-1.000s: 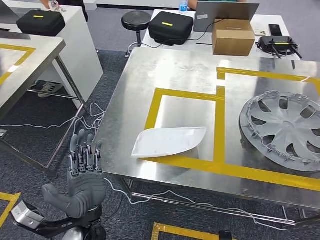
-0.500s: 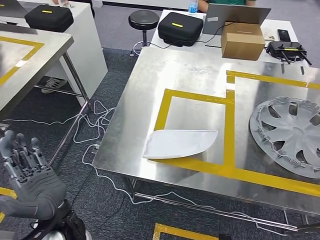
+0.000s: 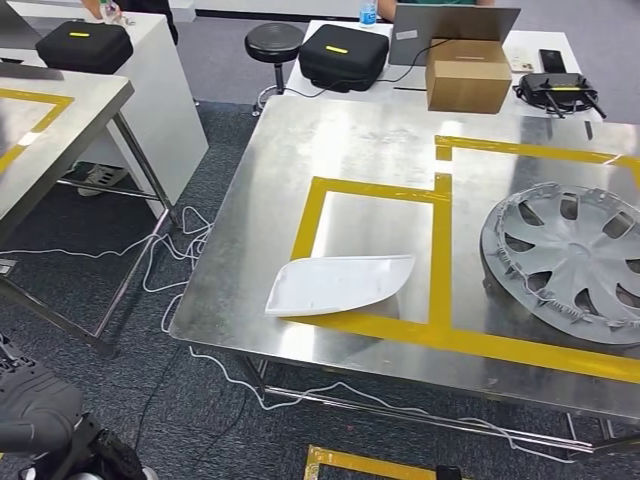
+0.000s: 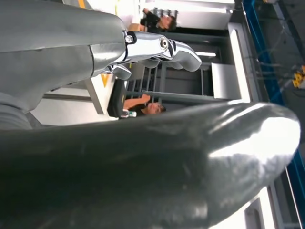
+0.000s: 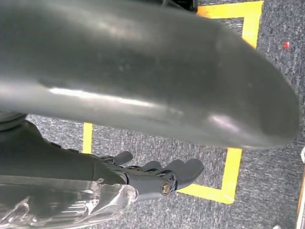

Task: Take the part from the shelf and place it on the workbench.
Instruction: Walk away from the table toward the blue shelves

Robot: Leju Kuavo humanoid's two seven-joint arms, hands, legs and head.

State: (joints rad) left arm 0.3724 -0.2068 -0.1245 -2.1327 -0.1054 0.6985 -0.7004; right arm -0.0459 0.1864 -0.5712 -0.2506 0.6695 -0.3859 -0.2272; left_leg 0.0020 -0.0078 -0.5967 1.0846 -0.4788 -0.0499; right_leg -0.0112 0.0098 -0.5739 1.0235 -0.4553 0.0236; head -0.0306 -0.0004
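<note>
White part (image 3: 338, 284) lies flat on the steel tabletop (image 3: 249, 235) inside the yellow tape: placement looks done. Left hand (image 3: 34, 408) low, holding nothing; right hand (image 5: 158, 176) fingers apart, nothing held.

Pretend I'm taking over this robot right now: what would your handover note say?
Left hand: low beside the workbench, holding nothing; its fingers look apart in the left wrist view.
Right hand: hangs over carpet and yellow floor tape, holding nothing, fingers apart.
White part: lies flat on the workbench, its near edge over the yellow tape. A hubcap sits to its right.
Done: the part appears placed.
Left: probably nothing for this part; check for the next one.
</note>
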